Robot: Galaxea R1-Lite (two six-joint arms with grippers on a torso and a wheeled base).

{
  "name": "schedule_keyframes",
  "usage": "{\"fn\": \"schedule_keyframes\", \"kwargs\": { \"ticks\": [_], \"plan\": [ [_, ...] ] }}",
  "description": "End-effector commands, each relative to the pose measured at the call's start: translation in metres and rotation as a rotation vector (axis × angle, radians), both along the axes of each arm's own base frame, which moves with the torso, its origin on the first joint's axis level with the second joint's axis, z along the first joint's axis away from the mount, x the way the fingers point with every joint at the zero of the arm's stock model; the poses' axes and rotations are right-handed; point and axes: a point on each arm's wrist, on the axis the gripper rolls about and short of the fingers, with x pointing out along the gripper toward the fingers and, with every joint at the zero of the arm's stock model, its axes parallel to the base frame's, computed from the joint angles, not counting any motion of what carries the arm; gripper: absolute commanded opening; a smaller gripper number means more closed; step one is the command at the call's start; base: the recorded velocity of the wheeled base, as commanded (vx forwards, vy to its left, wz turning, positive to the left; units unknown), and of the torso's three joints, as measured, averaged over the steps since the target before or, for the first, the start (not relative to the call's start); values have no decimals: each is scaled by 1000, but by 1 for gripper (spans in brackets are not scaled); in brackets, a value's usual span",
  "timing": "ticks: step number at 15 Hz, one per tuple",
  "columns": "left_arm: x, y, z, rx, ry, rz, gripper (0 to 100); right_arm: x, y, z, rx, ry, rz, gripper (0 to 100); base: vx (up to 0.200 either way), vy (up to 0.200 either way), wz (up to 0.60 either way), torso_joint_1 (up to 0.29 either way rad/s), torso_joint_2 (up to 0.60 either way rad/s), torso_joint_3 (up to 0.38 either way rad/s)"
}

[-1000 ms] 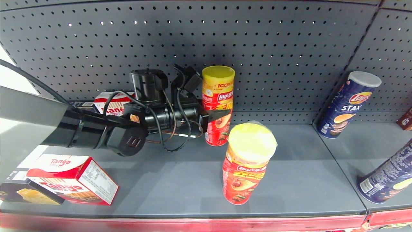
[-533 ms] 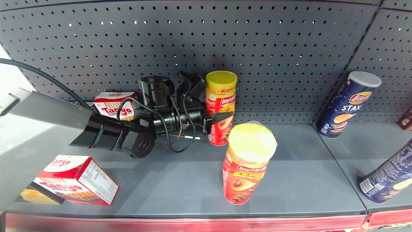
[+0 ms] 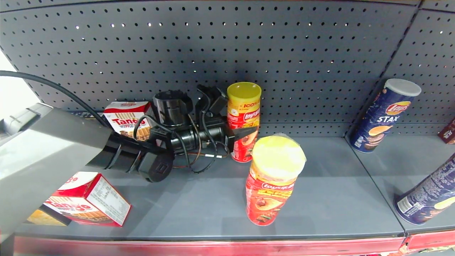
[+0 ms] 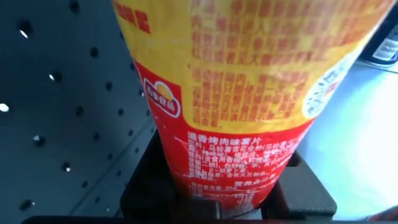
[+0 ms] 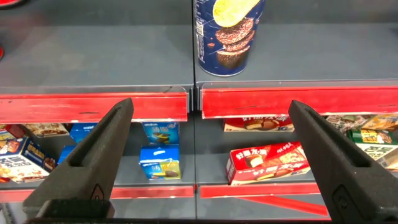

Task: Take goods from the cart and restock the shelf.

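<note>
The red-and-yellow chip can (image 3: 244, 117) stands upright at the back of the shelf (image 3: 320, 199), just before the pegboard wall (image 3: 284, 53), pinched at mid-height by the left end effector (image 3: 242, 131). A second red can (image 3: 272, 181) stands near, in front and slightly right. A wafer box (image 3: 126, 119) sits behind the arm, and a blue can (image 3: 384, 115) stands well to the right. The right end effector (image 5: 205, 155) is spread, holding nothing.

Grey shelf (image 3: 330, 199) — front red can (image 3: 270, 188), rear red can (image 3: 245, 106) mid; blue cans (image 3: 385, 117) rt, wafer boxes (image 3: 89, 201) lt
</note>
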Motion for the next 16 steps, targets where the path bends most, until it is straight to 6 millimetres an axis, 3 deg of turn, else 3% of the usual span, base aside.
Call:
{"fn": "schedule_keyframes", "kwargs": {
  "ticks": [1, 3, 4, 8, 16],
  "plan": [
    [-1, 0, -4, 6, 12, -1, 0, 0, 0, 0, 1, 1, 0, 100, 0, 0, 0, 0, 0, 0],
    [-1, 1, -6, 8, 13, 0, 0, 0, 0, 0, 0, 1, 0, 100, 0, 0, 0, 0, 0, 0],
    [-1, 1, -5, 6, 12, 0, 100, 0, 0, 0, 0, 1, 0, 100, 0, 0, 0, 0, 0, 0],
    [-8, 4, -4, 17, 46, 11, 100, 0, 0, 0, 0, 1, -2, 100, 0, 0, 0, 0, 0, 0],
    [-43, 21, 31, 107, 133, 198, 100, 0, 0, 0, 0, 1, 0, 100, 0, 0, 0, 0, 0, 0]
  ]
}}
